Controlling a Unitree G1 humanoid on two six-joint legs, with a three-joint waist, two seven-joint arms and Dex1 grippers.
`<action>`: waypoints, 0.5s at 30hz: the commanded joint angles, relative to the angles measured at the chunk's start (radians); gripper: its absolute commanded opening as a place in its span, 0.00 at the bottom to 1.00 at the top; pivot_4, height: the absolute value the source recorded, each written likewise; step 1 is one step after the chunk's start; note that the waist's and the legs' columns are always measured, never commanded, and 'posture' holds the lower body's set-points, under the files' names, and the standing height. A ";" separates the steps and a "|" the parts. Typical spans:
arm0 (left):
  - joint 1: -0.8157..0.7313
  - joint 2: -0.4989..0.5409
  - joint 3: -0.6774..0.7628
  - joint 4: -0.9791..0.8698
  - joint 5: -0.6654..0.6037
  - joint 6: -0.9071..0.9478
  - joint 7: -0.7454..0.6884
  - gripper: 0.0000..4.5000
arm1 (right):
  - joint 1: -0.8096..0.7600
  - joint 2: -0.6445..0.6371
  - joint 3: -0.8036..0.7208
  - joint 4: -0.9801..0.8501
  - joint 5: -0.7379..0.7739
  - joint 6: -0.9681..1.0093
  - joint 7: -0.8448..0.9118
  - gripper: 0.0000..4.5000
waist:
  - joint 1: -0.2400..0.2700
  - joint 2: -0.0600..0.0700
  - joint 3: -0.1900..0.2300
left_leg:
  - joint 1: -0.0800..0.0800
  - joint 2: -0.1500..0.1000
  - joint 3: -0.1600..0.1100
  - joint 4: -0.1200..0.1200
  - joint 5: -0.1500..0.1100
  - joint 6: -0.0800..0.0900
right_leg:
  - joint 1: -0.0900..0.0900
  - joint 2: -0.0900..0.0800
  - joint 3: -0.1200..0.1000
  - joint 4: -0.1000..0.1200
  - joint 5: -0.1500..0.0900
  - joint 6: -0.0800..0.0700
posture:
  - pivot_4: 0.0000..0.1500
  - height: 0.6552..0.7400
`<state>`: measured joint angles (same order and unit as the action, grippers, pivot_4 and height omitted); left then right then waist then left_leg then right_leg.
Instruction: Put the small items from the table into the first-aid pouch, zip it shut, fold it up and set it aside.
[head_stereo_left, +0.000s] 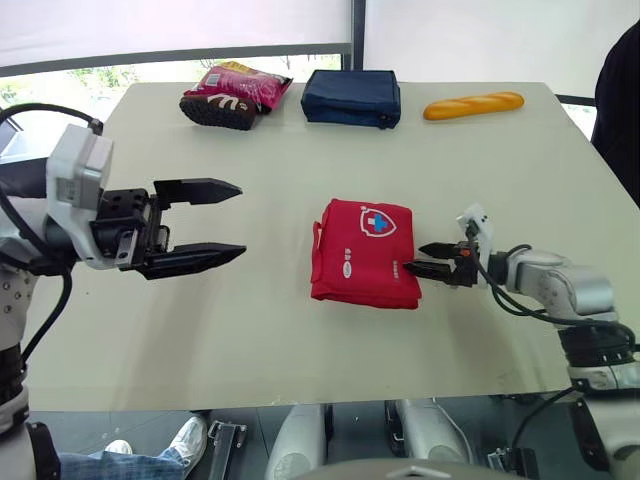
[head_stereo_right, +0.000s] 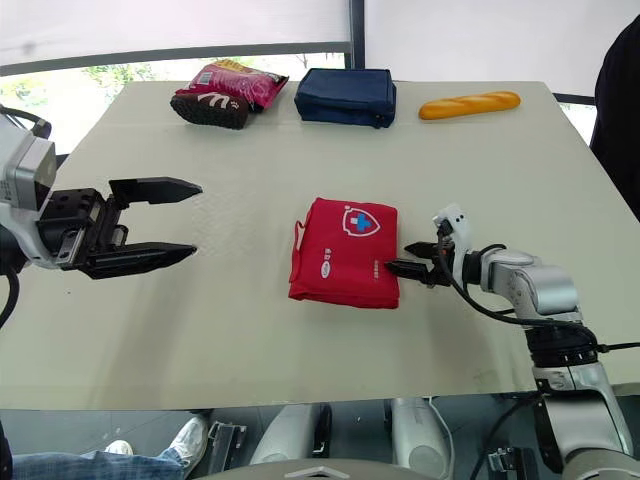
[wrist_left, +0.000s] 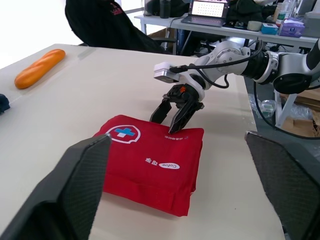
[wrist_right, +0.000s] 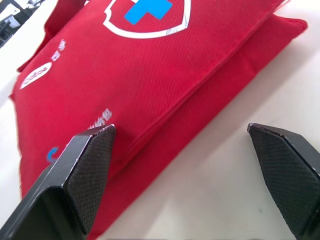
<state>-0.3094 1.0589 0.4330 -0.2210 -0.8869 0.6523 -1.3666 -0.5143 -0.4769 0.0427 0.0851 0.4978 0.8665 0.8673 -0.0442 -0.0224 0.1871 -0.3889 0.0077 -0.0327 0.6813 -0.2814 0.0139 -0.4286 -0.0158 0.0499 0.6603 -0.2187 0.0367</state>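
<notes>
Lying folded, the first-aid pouch (head_stereo_left: 362, 255) touches the right gripper (head_stereo_left: 416, 258), jaws parted.

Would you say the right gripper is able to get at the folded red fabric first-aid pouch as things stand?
Probably yes: the right gripper is open at the edge of the folded red fabric first-aid pouch, one finger against the fabric, and nothing lies between them on the pale table.

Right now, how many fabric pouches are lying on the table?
2. The red first-aid pouch lies folded in the middle, at the right pincer; the navy pouch sits at the far edge of the table, between the snack packet and the bread loaf.
</notes>
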 joint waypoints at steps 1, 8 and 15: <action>-0.008 0.021 0.033 -0.015 -0.014 -0.003 -0.004 0.99 | -0.023 0.030 0.001 0.013 -0.002 0.004 -0.030 1.00 | -0.001 0.000 0.000 | 0.000 0.000 0.000 0.000 0.000 0.000 | 0.000 0.000 0.000 0.000 0.000 0.000 | 1.00 1.00; -0.004 0.019 0.040 -0.024 -0.022 -0.002 -0.002 1.00 | -0.009 0.047 0.007 -0.019 0.027 0.052 -0.017 0.62 | -0.001 0.000 0.000 | 0.000 0.000 0.000 0.000 0.000 0.000 | 0.000 0.001 0.000 0.001 0.000 0.000 | 1.00 1.00; -0.014 0.015 0.025 -0.021 -0.024 -0.009 -0.006 1.00 | -0.018 0.075 -0.106 -0.018 0.084 0.075 -0.091 0.01 | 0.000 0.000 0.000 | 0.000 0.000 0.000 0.000 0.000 0.000 | 0.000 0.001 0.000 0.001 0.000 0.000 | 1.00 1.00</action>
<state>-0.3095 1.0591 0.4331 -0.2240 -0.8972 0.6518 -1.3693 -0.5260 -0.4051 0.0007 0.0809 0.5643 0.9419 0.8179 -0.0438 -0.0224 0.1870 -0.3885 0.0081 -0.0328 0.6814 -0.2813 0.0138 -0.4288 -0.0153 0.0499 0.6612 -0.2186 0.0368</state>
